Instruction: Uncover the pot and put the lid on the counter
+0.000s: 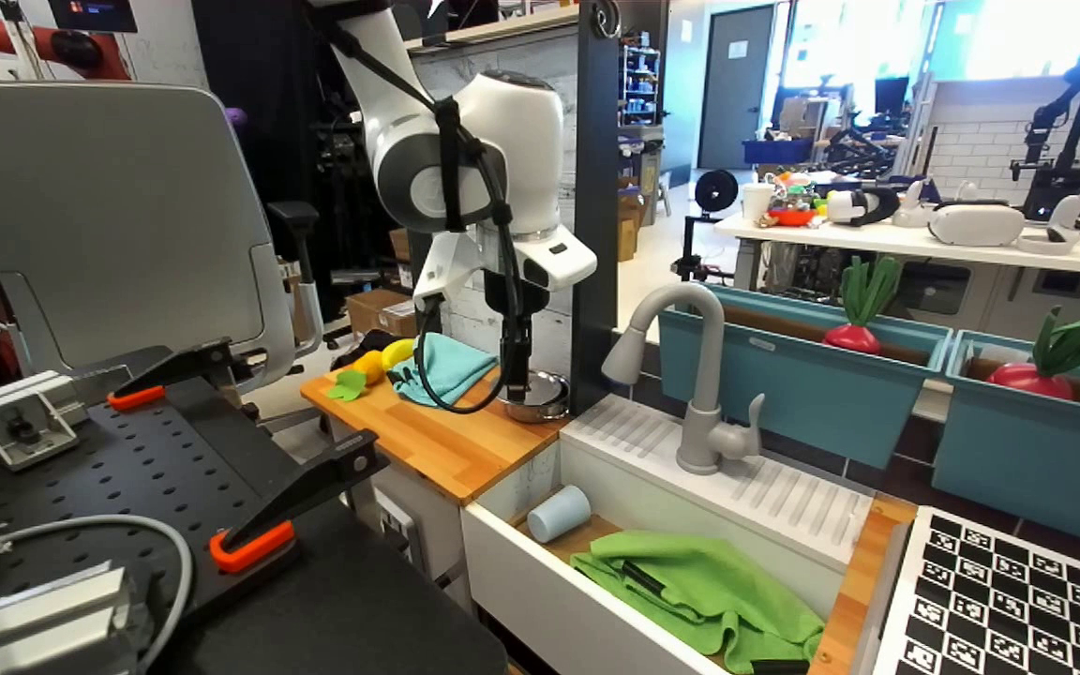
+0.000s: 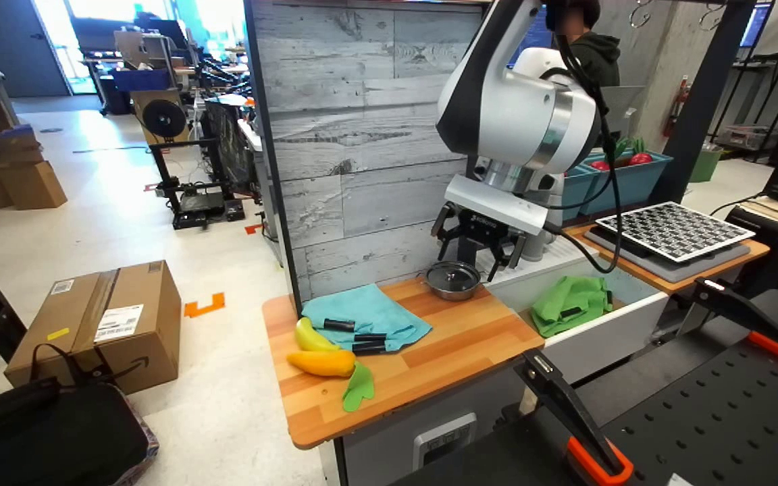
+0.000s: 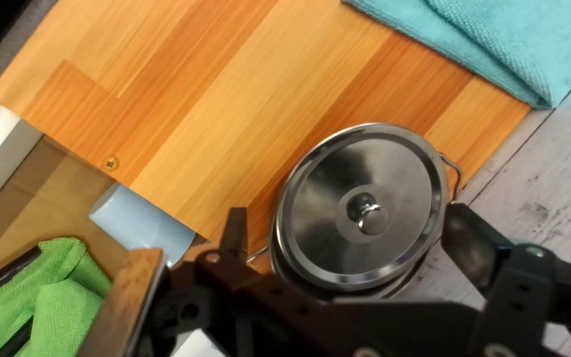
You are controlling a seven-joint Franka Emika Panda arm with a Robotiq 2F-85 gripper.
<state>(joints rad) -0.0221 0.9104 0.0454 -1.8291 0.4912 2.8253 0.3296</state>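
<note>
The pot (image 2: pixel 455 294) is a small round silver metal pot on the wooden counter (image 2: pixel 463 344), against the back wall near the sink; it shows in both exterior views (image 1: pixel 532 412). The lid (image 3: pixel 325 248), grey metal with a round knob in its middle, lies on the pot. In the wrist view a dark gap shows between the lid and the pot's rim (image 3: pixel 399 287) on the near side. My gripper (image 2: pixel 469 263) is open and empty above the pot. In the wrist view its fingers (image 3: pixel 347 215) appear on either side of the lid, with the knob between them.
A teal cloth (image 2: pixel 369 317) lies on the counter with a yellow item (image 2: pixel 313 336), an orange item (image 2: pixel 321 362) and a green leaf-like piece (image 2: pixel 359 387). The sink (image 1: pixel 521 572) holds a pale blue cup (image 1: pixel 559 514) and a green cloth (image 1: pixel 699 581). A faucet (image 1: pixel 707 375) rises behind it.
</note>
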